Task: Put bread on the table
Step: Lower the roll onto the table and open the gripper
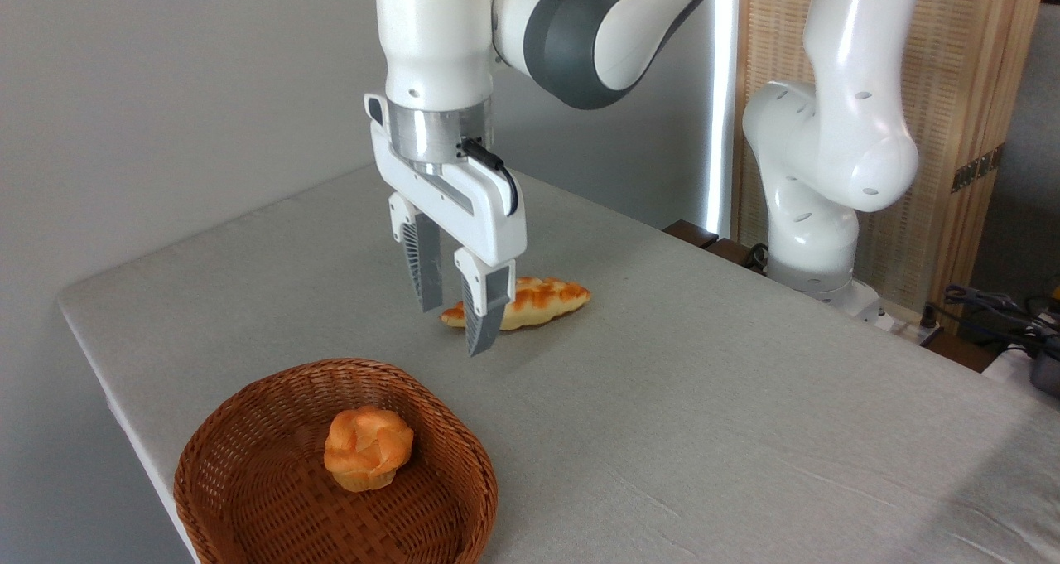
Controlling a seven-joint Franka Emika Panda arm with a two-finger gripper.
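The bread (538,301), a long braided loaf, pale yellow with golden-orange ridges, lies flat on the light grey table (704,398) near its middle. My gripper (454,325) hangs just in front of the loaf's left end, pointing down, open, with nothing between its fingers. Its right finger (483,311) covers part of that left end in this view. The fingertips seem to float a little above the cloth.
A brown wicker basket (248,481) sits at the table's front left corner with a small round orange bun (367,449) inside. The arm's white base (816,241) stands at the table's back right edge, with cables (994,307) beyond it.
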